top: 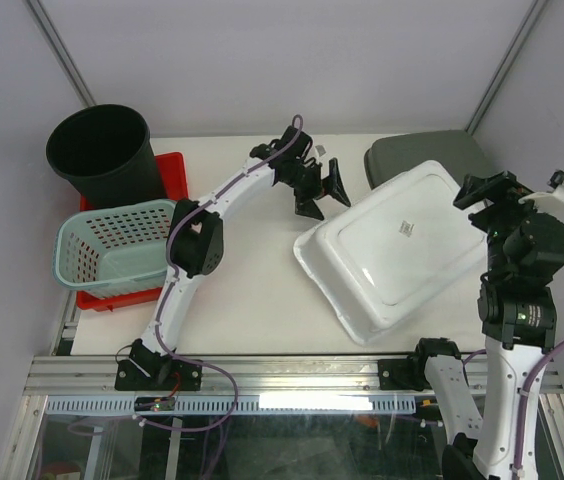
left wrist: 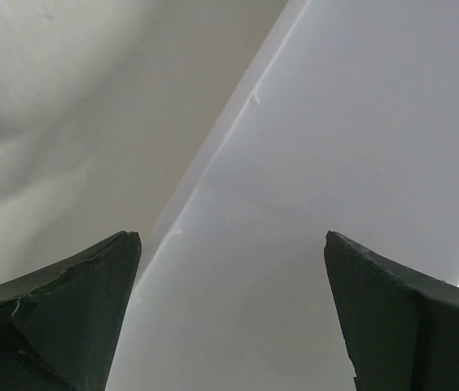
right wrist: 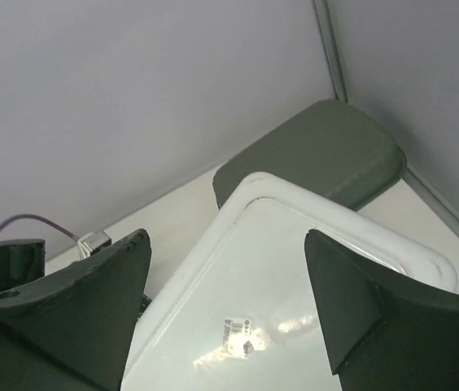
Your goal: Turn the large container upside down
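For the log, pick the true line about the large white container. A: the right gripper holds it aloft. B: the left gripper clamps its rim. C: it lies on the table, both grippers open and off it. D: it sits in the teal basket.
C: the large white container rests on the table, while the left gripper and right gripper both stand open, gripping nothing.

The white container (top: 392,250) is smooth, glossy plastic that catches the light. The grey-green lid (top: 417,155) behind it looks matt. The black bin (top: 112,175) is dull plastic, the mint basket (top: 112,280) perforated plastic, and the counter (top: 252,290) matt white.
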